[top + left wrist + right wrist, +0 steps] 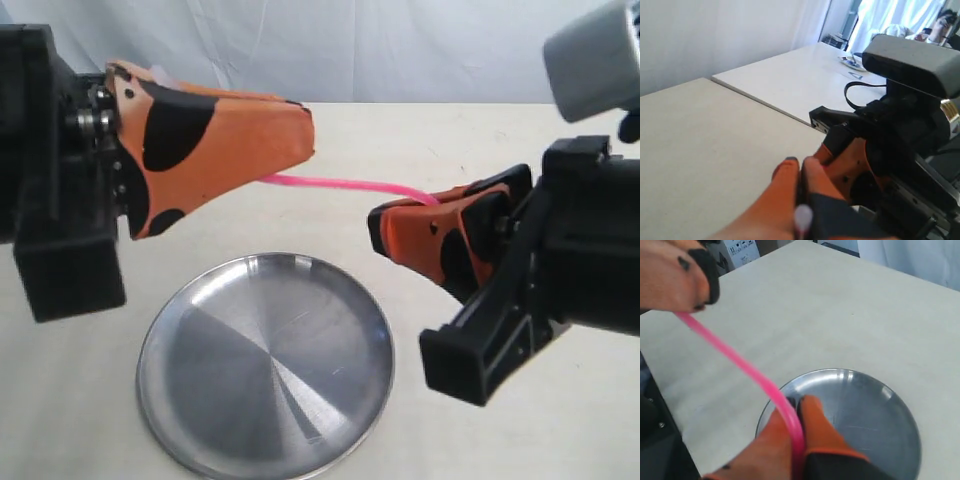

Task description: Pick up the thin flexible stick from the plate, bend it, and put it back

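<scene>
The thin pink stick (345, 185) spans the gap between both grippers above the table, curving slightly. My left gripper (300, 130) is shut on one end; a pale stick tip (803, 216) shows between its orange fingers in the left wrist view. On the other end my right gripper (385, 225) is shut, and the stick (740, 362) runs from its fingers up to the left gripper (702, 292). Below them the steel plate (265, 365) lies on the table with nothing in it; its rim (875, 382) shows under the right gripper (796, 405).
The beige tabletop (430, 130) stretches behind the grippers. A second table (800, 75) stands beyond a seam in the left wrist view. The right arm's black body (905, 125) and grey camera housing (595, 60) sit close by.
</scene>
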You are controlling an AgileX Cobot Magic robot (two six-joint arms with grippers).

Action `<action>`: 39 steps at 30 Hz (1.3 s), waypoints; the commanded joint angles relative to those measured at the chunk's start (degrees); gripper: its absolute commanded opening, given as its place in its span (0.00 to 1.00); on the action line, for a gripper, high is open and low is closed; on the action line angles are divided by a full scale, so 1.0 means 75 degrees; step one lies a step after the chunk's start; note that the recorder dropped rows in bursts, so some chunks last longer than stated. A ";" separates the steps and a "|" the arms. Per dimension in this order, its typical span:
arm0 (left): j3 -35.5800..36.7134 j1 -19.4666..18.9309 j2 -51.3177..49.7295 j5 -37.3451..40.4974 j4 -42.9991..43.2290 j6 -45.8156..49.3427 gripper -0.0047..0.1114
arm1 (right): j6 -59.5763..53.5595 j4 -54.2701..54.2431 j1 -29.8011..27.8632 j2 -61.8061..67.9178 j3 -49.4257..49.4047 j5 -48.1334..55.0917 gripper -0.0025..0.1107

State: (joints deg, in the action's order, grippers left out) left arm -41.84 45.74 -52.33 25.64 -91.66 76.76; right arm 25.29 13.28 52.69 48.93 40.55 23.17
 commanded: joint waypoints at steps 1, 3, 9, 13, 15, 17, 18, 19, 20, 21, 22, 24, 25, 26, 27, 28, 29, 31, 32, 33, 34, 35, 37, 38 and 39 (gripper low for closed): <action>-0.0045 0.0015 0.0235 -0.0514 -0.0272 0.0077 0.04 | 0.0049 -0.0340 -0.0087 0.0396 -0.0029 0.0557 0.01; -0.0129 0.0015 0.0235 -0.0656 -0.0312 0.0344 0.04 | -0.0565 -0.1088 -0.0087 0.0572 -0.0029 0.0475 0.01; -0.0285 0.0015 0.0235 -0.1266 -0.0374 0.0878 0.04 | -0.2906 -0.3548 -0.0076 0.0707 -0.0029 0.0190 0.01; -0.0285 0.0015 0.0220 -0.1845 -0.0344 0.1048 0.04 | -0.4736 -0.5557 -0.0076 0.0707 -0.0029 0.0206 0.01; -0.0285 0.0015 0.0220 -0.2056 -0.0344 0.1048 0.04 | -0.5709 -0.6647 -0.0076 0.0707 -0.0029 0.0206 0.01; -0.0285 0.0015 0.0172 -0.2058 -0.0260 0.1048 0.04 | -0.6648 -0.7643 -0.0076 0.0707 -0.0029 0.0206 0.01; -0.0285 0.0015 0.0109 -0.2009 -0.0182 0.1048 0.04 | -0.7060 -0.7974 -0.0076 0.0690 -0.0029 0.0206 0.01; -0.0266 0.0015 0.0032 -0.1997 -0.0031 0.1048 0.04 | -0.7332 -0.8342 -0.0076 0.0656 -0.0029 0.0206 0.01; -0.0203 0.0015 -0.0058 -0.1997 0.0083 0.1048 0.04 | -0.7667 -0.8672 -0.0076 0.0594 -0.0029 0.0206 0.01; -0.0142 0.0015 -0.0146 -0.2056 0.0133 0.1048 0.04 | -0.7829 -0.8890 -0.0076 0.0540 -0.0029 0.0190 0.01; -0.0023 0.0015 -0.0290 -0.2148 0.0150 0.1048 0.04 | -0.7923 -0.8973 -0.0076 0.0442 -0.0029 0.0172 0.01; 0.0153 0.0015 -0.0496 -0.2244 0.0150 0.1048 0.04 | -0.7923 -0.8972 -0.0076 0.0251 -0.0029 0.0079 0.01; 0.0286 0.0015 -0.0638 -0.2255 0.0150 0.1048 0.04 | -0.7923 -0.8972 -0.0076 0.0123 -0.0029 0.0047 0.01; 0.0372 0.0015 -0.0734 -0.2255 0.0150 0.1048 0.04 | -0.7907 -0.8972 -0.0094 -0.0016 -0.0029 -0.0044 0.01; 0.0473 0.0015 -0.0844 -0.2255 0.0150 0.1048 0.04 | -0.7907 -0.8972 -0.0094 -0.0123 -0.0029 -0.0117 0.01; 0.0564 0.0015 -0.0919 -0.2222 0.0150 0.1048 0.04 | -0.7907 -0.8972 -0.0094 -0.0254 -0.0029 -0.0179 0.01; 0.0636 0.0015 -0.0970 -0.2185 0.0150 0.1014 0.04 | -0.7907 -0.8870 -0.0094 -0.0360 -0.0029 -0.0246 0.01; 0.0651 0.0015 -0.0984 -0.1975 0.0135 0.0828 0.04 | -0.7694 -0.8298 -0.0094 -0.0508 -0.0029 -0.0253 0.01; 0.0619 0.0015 -0.0984 -0.1800 0.0112 0.0812 0.04 | -0.7354 -0.7904 -0.0094 -0.0548 -0.0029 -0.0253 0.01; 0.0577 0.0015 -0.0951 -0.1660 0.0029 0.0812 0.04 | -0.7017 -0.7548 -0.0094 -0.0548 -0.0029 -0.0253 0.01; 0.0530 0.0015 -0.0912 -0.1441 0.0015 0.0812 0.04 | -0.6611 -0.7083 -0.0094 -0.0548 -0.0029 -0.0253 0.01; 0.0486 0.0015 -0.0872 -0.1304 0.0003 0.0812 0.04 | -0.6161 -0.6568 -0.0094 -0.0548 -0.0029 -0.0214 0.01; 0.0394 0.0015 -0.0758 -0.1041 -0.0024 0.0812 0.04 | -0.5390 -0.5640 -0.0094 -0.0530 -0.0029 -0.0100 0.01; 0.0343 0.0015 -0.0689 -0.0972 -0.0093 0.0812 0.04 | -0.4969 -0.5112 -0.0094 -0.0530 -0.0029 0.0004 0.01; 0.0295 0.0015 -0.0613 -0.0910 -0.0249 0.0812 0.04 | -0.4531 -0.4578 -0.0094 -0.0530 -0.0029 0.0123 0.01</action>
State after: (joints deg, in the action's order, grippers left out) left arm -39.16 46.48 -58.04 21.03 -93.59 82.13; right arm -16.32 -29.89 51.64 46.20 39.36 23.31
